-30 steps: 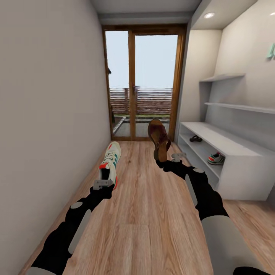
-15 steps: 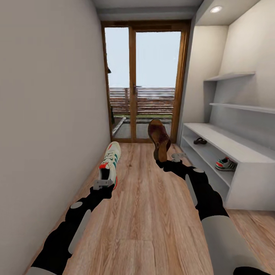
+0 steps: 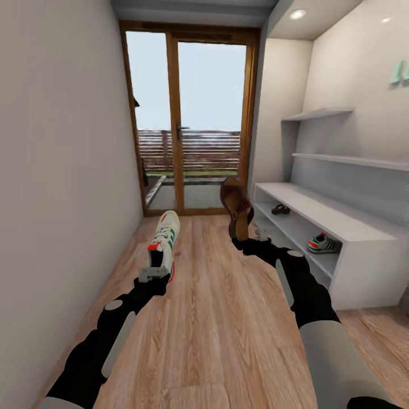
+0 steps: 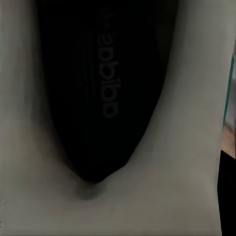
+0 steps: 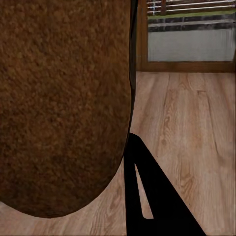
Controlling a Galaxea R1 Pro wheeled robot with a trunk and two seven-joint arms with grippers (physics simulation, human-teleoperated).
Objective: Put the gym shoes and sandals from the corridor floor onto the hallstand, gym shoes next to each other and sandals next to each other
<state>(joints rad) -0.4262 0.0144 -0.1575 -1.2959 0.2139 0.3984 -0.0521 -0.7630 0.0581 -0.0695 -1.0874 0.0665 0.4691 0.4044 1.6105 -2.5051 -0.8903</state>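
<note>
My left gripper [image 3: 157, 271] is shut on the heel of a white gym shoe [image 3: 164, 240] with green stripes, held toe-forward above the corridor floor [image 3: 216, 307]; the left wrist view looks into the shoe's dark insole [image 4: 98, 88]. My right gripper [image 3: 245, 243] is shut on a brown sandal [image 3: 236, 205], held upright; its tan footbed [image 5: 64, 98] shows close in the right wrist view. On the white hallstand [image 3: 341, 224] at the right, the second sandal [image 3: 280, 209] and the second gym shoe [image 3: 322, 243] lie on the same shelf, under the top board.
A grey wall runs along the left. A wood-framed glass door [image 3: 184, 122] closes the corridor's far end. Two stepped white wall shelves [image 3: 341, 159] hang above the hallstand. Floor stretches ahead between the arms.
The whole view has shifted: the door now sits further left and the hallstand looks closer, so the camera moved. Both arms hold their shoes in the same pose.
</note>
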